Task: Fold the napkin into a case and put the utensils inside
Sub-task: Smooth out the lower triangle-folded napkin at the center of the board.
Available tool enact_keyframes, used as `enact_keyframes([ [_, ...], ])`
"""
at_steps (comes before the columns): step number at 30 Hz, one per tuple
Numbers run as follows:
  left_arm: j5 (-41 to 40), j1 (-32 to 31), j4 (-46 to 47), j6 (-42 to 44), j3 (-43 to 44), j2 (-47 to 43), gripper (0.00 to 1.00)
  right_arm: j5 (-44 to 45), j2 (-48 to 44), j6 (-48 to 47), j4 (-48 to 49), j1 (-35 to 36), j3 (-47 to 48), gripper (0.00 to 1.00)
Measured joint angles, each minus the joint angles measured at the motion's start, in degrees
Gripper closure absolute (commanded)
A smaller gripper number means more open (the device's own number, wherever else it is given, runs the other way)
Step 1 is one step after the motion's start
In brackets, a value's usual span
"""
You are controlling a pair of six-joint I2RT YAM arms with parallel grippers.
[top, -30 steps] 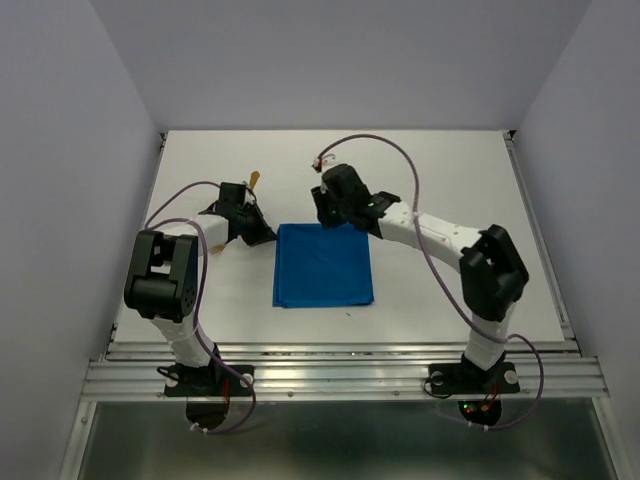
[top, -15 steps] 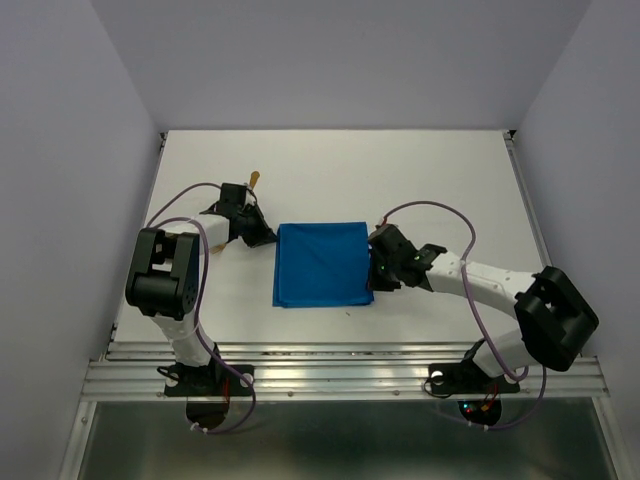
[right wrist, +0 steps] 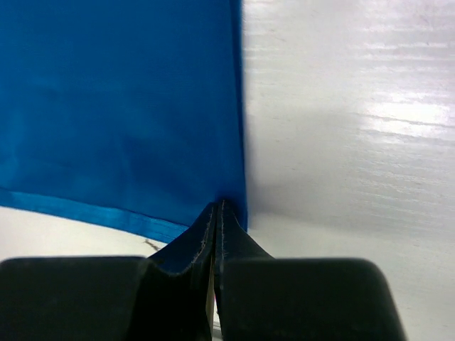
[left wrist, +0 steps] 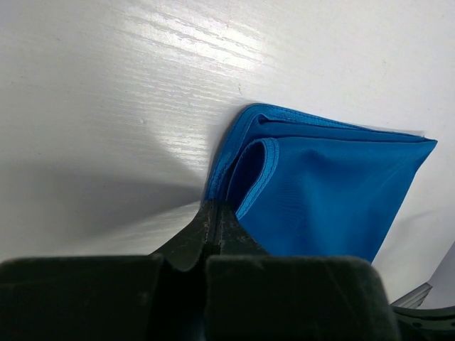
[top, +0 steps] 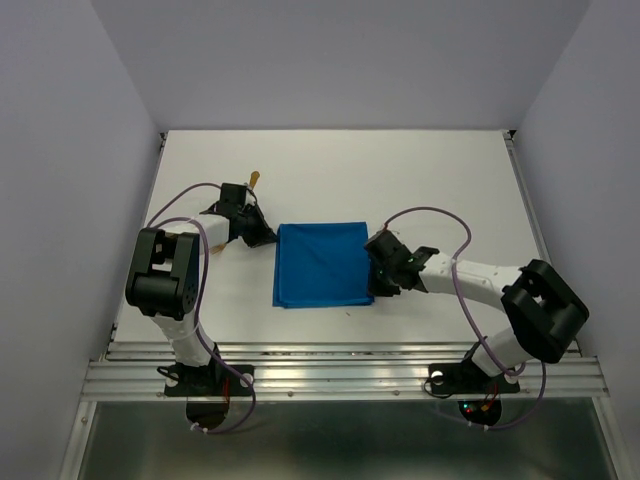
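Note:
The bright blue napkin lies folded into a flat rectangle in the middle of the white table. My left gripper is at its far left corner. In the left wrist view the jaws are shut on the layered edge of the napkin. My right gripper is at the near right corner. In the right wrist view it is shut on the napkin's right edge. One golden-orange utensil pokes out beyond the left gripper; most of the rest is hidden by the arm.
The white table ends in a metal rail along the near edge. Grey walls close in the left, right and back. Purple cables loop above both arms.
My right gripper has swung from the napkin's far right corner to its near right corner. The left gripper and the napkin have stayed put.

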Motion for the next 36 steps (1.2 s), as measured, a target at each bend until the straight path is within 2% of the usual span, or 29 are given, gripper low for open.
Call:
enact_keyframes([
  [6,0.3,0.0,0.0,0.0,0.0,0.0,1.00,2.9,0.5,0.4,-1.7,1.4,-0.7,0.99],
  [18,0.7,0.0,0.0,0.0,0.0,0.0,1.00,7.0,0.6,1.9,-4.2,7.5,3.9,0.99],
  [27,0.7,0.0,0.0,0.0,0.0,0.0,1.00,8.5,4.0,4.4,-3.7,7.8,2.5,0.99],
  [36,0.6,-0.2,-0.1,0.0,0.0,-0.2,1.00,11.6,2.1,4.4,-5.4,7.8,3.3,0.98],
])
